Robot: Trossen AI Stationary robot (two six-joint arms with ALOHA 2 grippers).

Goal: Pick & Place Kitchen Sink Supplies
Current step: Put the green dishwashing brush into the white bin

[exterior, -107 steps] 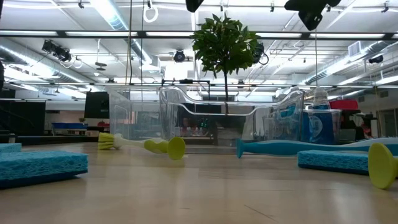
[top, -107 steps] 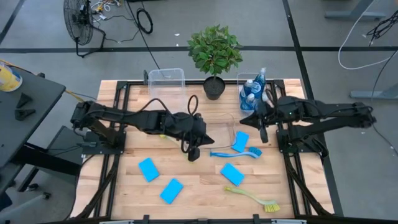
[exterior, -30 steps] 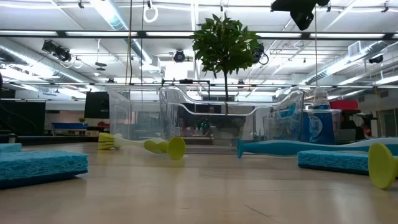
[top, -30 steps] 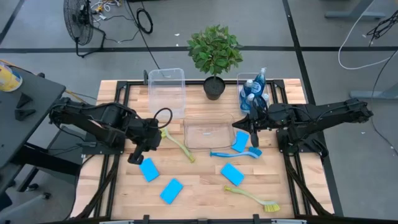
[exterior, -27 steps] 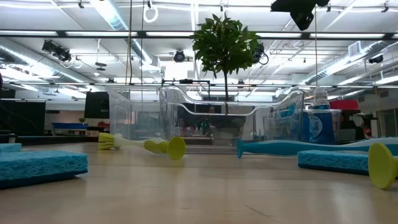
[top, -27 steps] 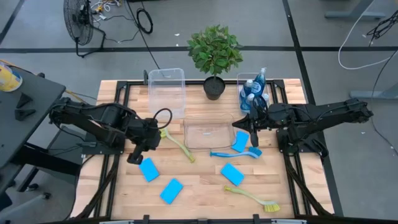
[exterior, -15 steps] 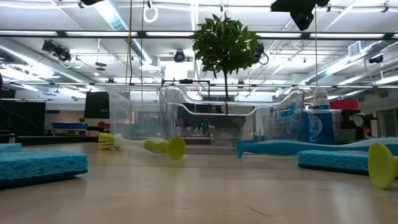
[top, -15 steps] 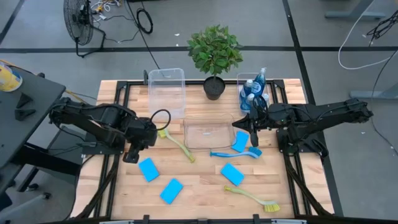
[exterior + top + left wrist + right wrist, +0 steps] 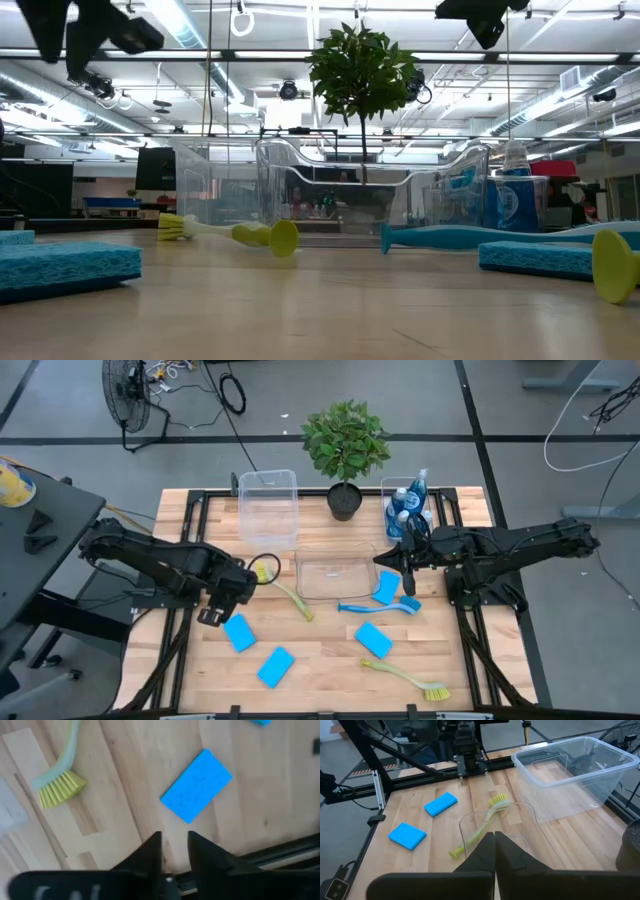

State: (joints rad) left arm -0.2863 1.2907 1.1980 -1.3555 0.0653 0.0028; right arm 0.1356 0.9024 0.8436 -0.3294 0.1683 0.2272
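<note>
- We've got the left gripper (image 9: 212, 615) hovering well above the tabletop (image 9: 320, 660) at about 9 o'clock, fingers a little apart with nothing between them, looks like we're lining up on the nearest blue sponge (image 9: 238, 632).
- That sponge sits flat just at 5 o'clock from the gripper; the second sponge (image 9: 275, 667) is further toward 5 o'clock, so both are easy top-down grabs.
- Yellow-green dish brush (image 9: 282, 588) lies just at 2 o'clock of the gripper, bristle head near it, so we'd watch for a bump there.
- Right gripper (image 9: 403, 559) is waiting at 3 o'clock, fingers together, empty, beside the bottles (image 9: 405, 505) in their clear bin (image 9: 388, 485).
- The tabletop's left edge and black frame are close by; plenty of open wood toward the middle bin (image 9: 335, 572).
</note>
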